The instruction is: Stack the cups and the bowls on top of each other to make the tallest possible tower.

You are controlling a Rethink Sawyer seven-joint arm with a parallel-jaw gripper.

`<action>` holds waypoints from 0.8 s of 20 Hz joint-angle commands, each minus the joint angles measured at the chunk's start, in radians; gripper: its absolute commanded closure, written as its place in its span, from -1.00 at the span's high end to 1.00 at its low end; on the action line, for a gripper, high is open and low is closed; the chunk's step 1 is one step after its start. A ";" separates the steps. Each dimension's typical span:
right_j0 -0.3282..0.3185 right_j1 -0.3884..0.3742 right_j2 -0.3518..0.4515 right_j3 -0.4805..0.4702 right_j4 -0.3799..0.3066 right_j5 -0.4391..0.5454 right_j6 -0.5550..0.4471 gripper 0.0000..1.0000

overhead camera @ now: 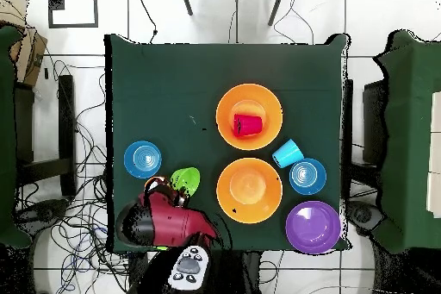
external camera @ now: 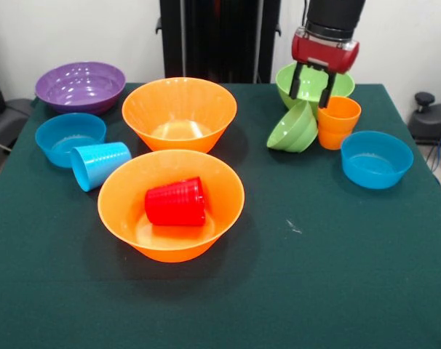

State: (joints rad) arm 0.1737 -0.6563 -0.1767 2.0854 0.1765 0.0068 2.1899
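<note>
Your gripper [external camera: 311, 86] above the tilted small green bowl [external camera: 294, 128] beside the orange cup [external camera: 338, 121], fingers apart, nothing stacked.

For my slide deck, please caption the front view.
Gripper with open jaws above tilted small green bowl beside orange cup; red cup lies in orange bowl.

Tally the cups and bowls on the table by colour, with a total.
Orange: 3, two large bowls and a cup
Green: 2, a large bowl and a small tipped bowl
Blue: 3, two small bowls and a cup on its side
Purple: 1 bowl
Red: 1 cup
Total: 10
</note>
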 commanded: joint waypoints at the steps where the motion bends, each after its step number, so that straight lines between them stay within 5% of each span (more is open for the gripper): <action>1: 0.015 -0.059 0.075 -0.008 0.049 0.114 0.162 1.00; 6: 0.015 -0.048 0.086 0.002 0.057 0.087 0.169 1.00; 16: 0.008 0.098 0.092 -0.008 0.046 -0.066 0.193 1.00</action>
State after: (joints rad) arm 0.1878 -0.6532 -0.1767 2.0857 0.1934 0.0105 2.1899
